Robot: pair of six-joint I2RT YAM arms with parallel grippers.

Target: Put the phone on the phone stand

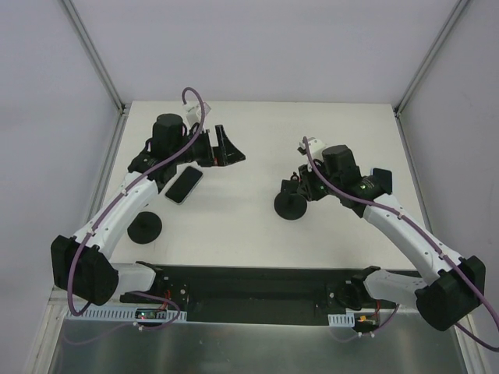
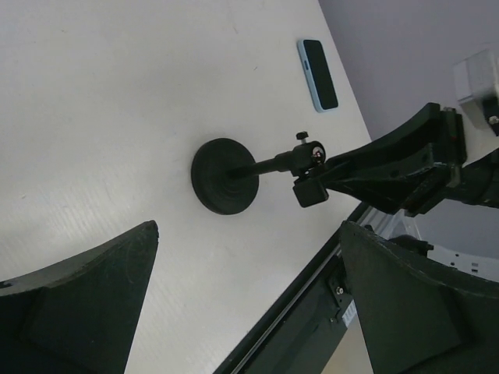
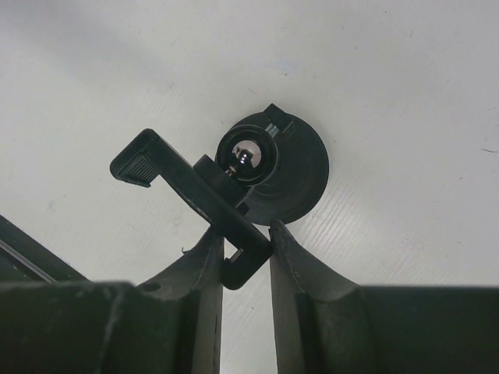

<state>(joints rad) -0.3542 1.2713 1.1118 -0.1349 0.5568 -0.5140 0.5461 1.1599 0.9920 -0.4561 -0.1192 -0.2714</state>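
Closest to my right wrist camera, my right gripper [image 3: 243,248] was pinched narrow on the lower end of the clamp cradle of the phone stand [image 3: 300,183]. Its round base rested on the white surface [image 3: 405,86] just beyond, at 12 o'clock from my fingertips. My left gripper [image 1: 228,147] hung wide and empty, and its two fingers [image 2: 86,312] framed that wrist's view with nothing between them.

From overhead, the phone [image 1: 183,185] lay flat at about 7 o'clock from that left gripper, just beside its wrist. Its long axis ran roughly from 1 to 7 o'clock. The stand stood well apart from it, near 3 o'clock, with bare surface between.

My left arm was plainly the nearer one to the phone, so I judged the pickup fell to it. It would need to swing toward 7 o'clock, turn the jaws across the phone's short side, then carry it toward 3 o'clock to the cradle my right gripper steadied. A phone that flat and slim would probably give little edge to grip.
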